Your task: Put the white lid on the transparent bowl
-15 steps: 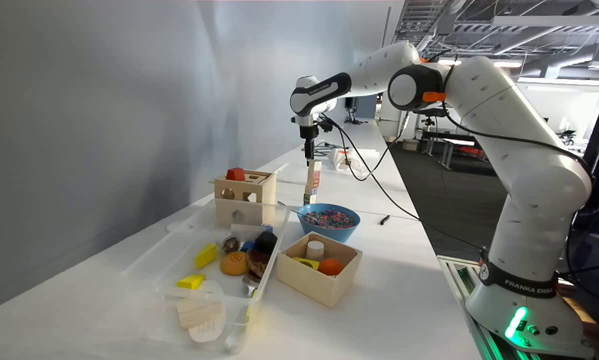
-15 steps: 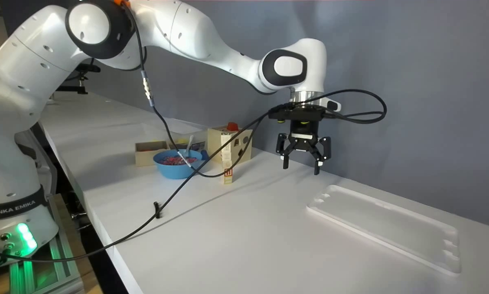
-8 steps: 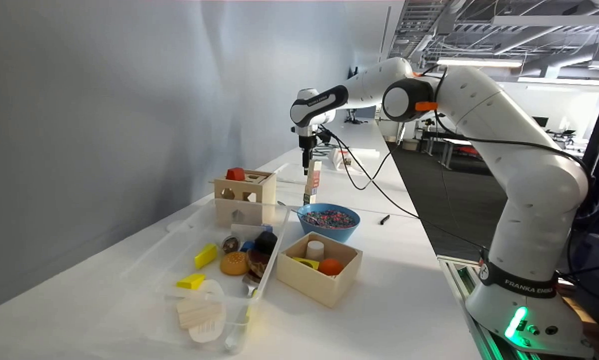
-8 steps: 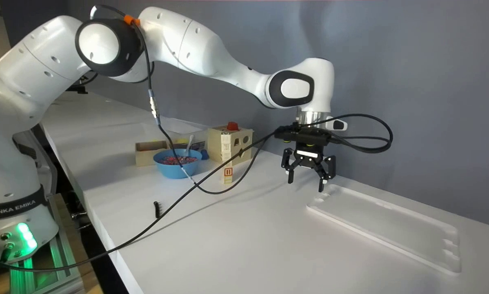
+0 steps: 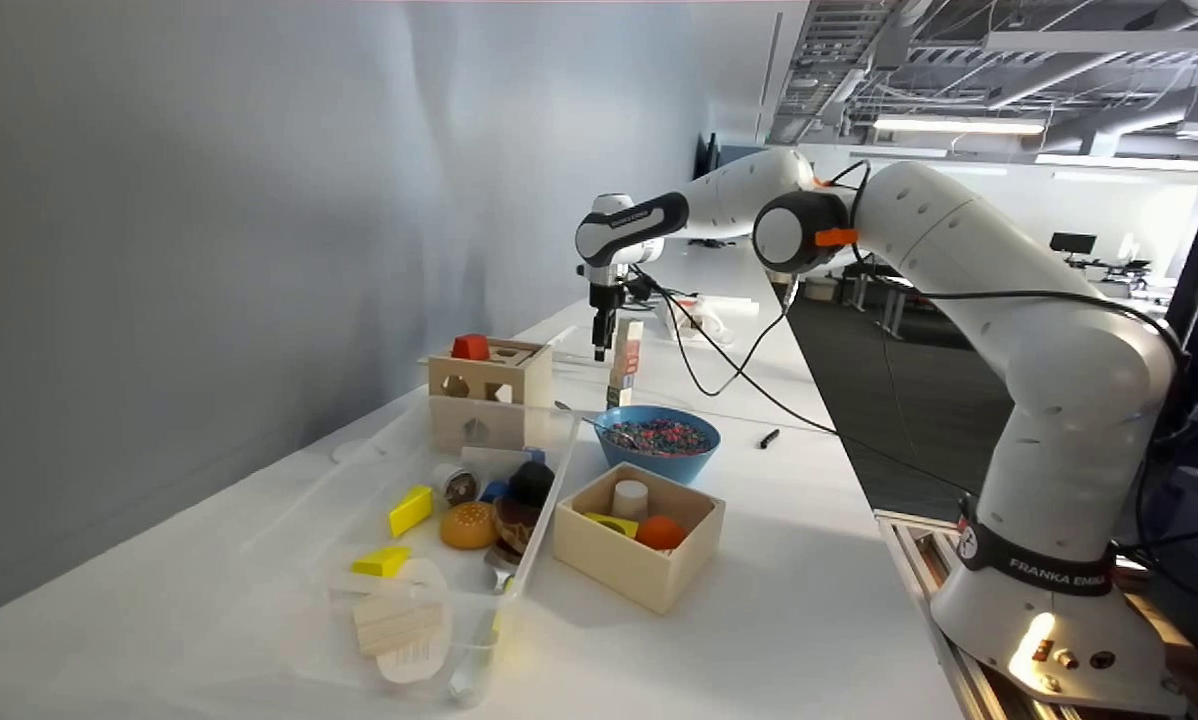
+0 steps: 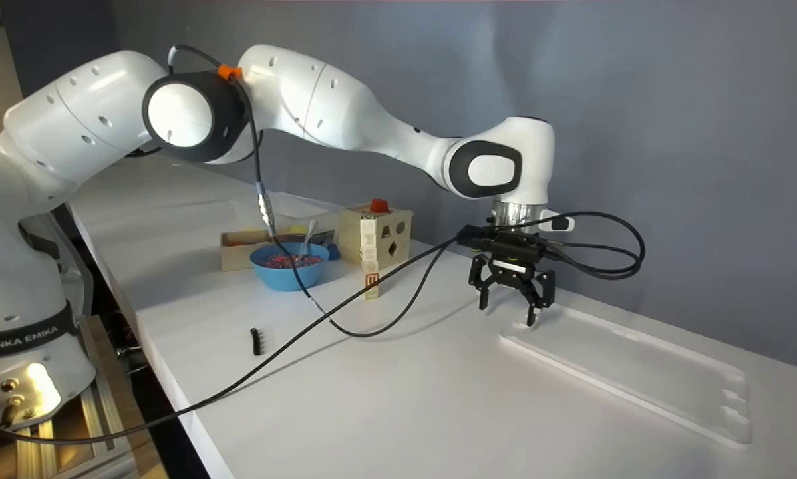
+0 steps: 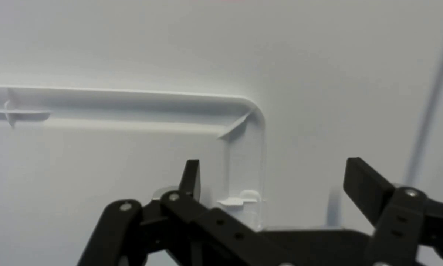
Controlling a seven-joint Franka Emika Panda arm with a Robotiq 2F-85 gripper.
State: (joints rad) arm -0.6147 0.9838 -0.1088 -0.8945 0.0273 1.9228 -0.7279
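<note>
The white lid (image 6: 638,379) lies flat on the table, rim up, close to the wall; the wrist view shows one rounded corner and a short edge of it (image 7: 132,159). My gripper (image 6: 507,308) points down at the lid's near short end, open and empty. In the wrist view my gripper (image 7: 276,173) has one finger over the lid's inside and one outside its short edge, seemingly above the surface. A pale, low, roundish thing (image 5: 359,452) sits by the wall in an exterior view; I cannot tell if it is the transparent bowl.
A large clear bin (image 5: 559,480) holds toys. A wooden shape box (image 5: 504,380), a blue bowl (image 5: 679,470) with red contents and an open wooden box (image 5: 614,570) stand near it. A tall block stack (image 6: 370,253) stands by them. A black cable (image 6: 385,279) hangs from the arm.
My gripper has come down and moved toward the lid's near end, staying open. The lid and other objects have not moved. The base light has turned from green to yellowish white.
</note>
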